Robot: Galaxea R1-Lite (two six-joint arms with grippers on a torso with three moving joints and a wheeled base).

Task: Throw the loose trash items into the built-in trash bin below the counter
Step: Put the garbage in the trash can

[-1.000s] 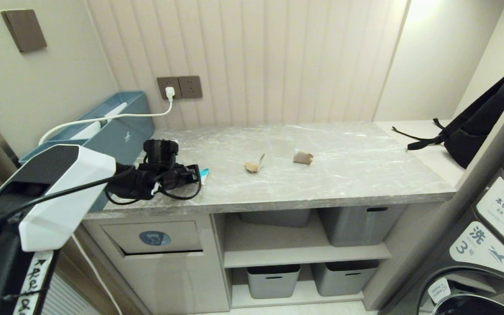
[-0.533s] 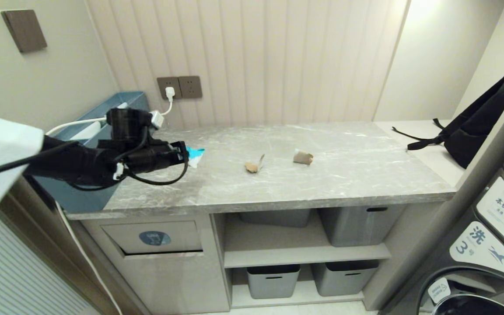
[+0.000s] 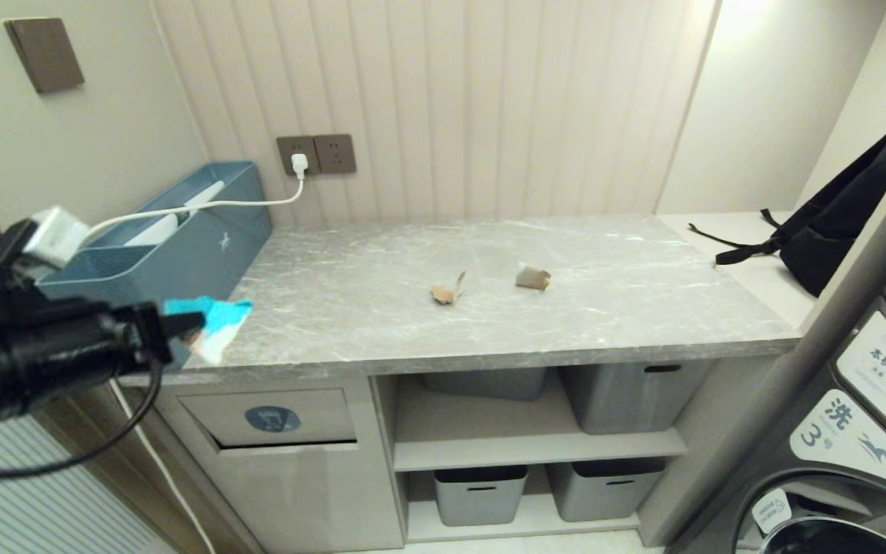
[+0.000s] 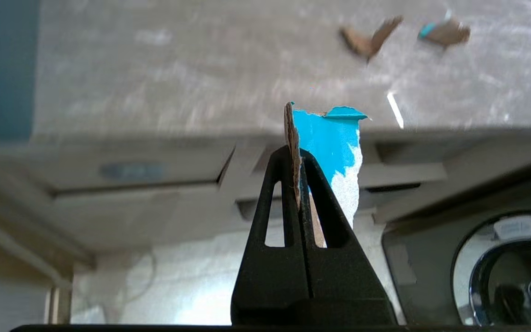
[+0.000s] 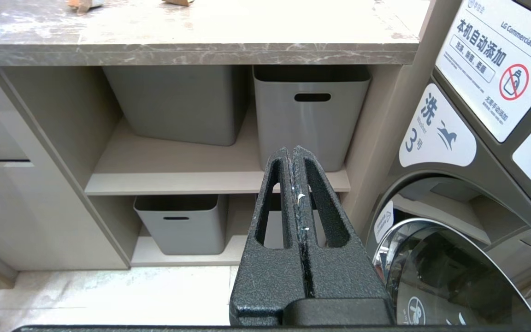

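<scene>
Head view: I have the left end effector (image 3: pixel 181 327) clenched on the turquoise-and-white wrapper (image 3: pixel 216 323), off the counter's (image 3: pixel 566 308) front-left corner. The built-in trash bin's flap (image 3: pixel 274 417) lies directly below, slightly right. Two brown scraps (image 3: pixel 443 292) sit mid-counter.

Left wrist view: wrapper (image 4: pixel 334 152) pinched edge-on, upright.

Right wrist view: right end effector (image 5: pixel 297 159) clenched, empty, parked facing the grey tubs (image 5: pixel 311 110).

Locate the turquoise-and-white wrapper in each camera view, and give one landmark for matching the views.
Head view: turquoise-and-white wrapper at the left, pinched in the left gripper, level with the counter's front left corner, above the bin flap.
Left wrist view: wrapper at centre, sticking out between the shut fingers.
Right wrist view: not in it.
Shared landmark: the grey marble counter.
</scene>
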